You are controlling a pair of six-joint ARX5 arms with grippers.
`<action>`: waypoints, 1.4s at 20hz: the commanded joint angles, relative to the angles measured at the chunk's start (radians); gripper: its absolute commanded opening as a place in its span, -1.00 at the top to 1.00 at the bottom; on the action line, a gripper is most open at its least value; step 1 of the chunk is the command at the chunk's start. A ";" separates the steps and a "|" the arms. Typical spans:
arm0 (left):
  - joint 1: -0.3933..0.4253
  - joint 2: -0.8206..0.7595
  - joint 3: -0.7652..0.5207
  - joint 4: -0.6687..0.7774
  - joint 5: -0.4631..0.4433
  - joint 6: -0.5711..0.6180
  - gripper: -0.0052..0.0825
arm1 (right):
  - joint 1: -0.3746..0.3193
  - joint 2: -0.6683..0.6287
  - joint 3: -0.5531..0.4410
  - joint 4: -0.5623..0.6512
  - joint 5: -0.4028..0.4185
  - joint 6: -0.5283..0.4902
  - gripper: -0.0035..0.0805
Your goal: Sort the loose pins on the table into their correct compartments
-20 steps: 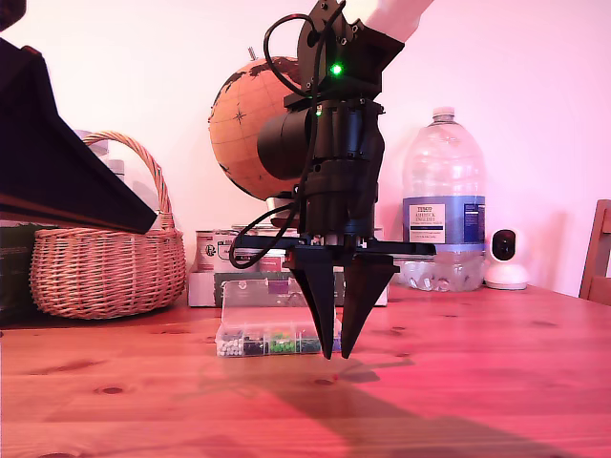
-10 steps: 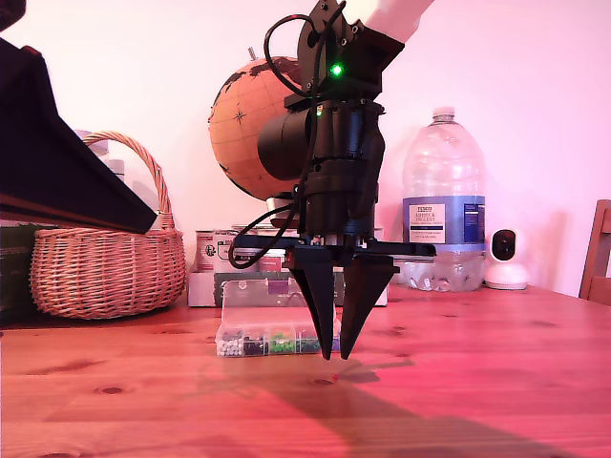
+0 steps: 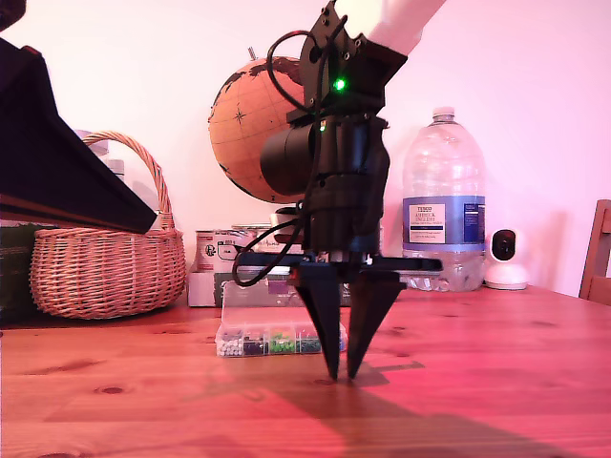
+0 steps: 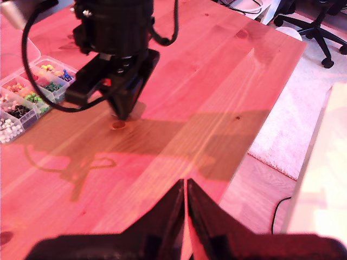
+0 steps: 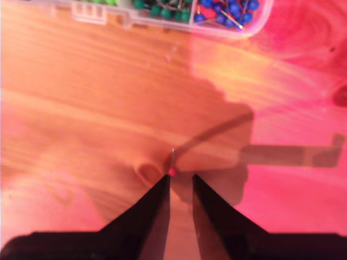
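the desk [image 3: 496, 382] is reddish-brown pine with dark knots and a streaky grain. both pincers are black: my first pincer [image 4: 186, 190] and my second pincer [image 5: 180, 181], beside which a pin [image 5: 172, 171] shows a red head. the clear box [image 4: 21, 89] holds white, dark, green, yellow and blue pin heads.

wicker basket [image 3: 105, 253], globe [image 3: 250, 129], water bottle [image 3: 443, 200], small white camera [image 3: 504, 258].
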State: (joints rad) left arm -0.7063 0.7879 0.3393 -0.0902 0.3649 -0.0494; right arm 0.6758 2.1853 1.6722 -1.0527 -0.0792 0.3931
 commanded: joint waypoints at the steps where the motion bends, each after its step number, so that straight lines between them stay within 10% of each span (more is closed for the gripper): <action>1: 0.001 0.004 0.005 0.009 0.000 -0.003 0.93 | 0.005 0.028 -0.017 0.016 -0.018 0.001 0.66; 28: 0.001 0.004 0.005 0.009 0.000 -0.003 0.93 | 0.003 0.049 -0.018 0.026 -0.018 0.003 0.66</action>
State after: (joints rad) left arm -0.7063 0.7879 0.3393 -0.0902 0.3649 -0.0494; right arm 0.6758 2.1887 1.6722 -1.0359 -0.0967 0.3939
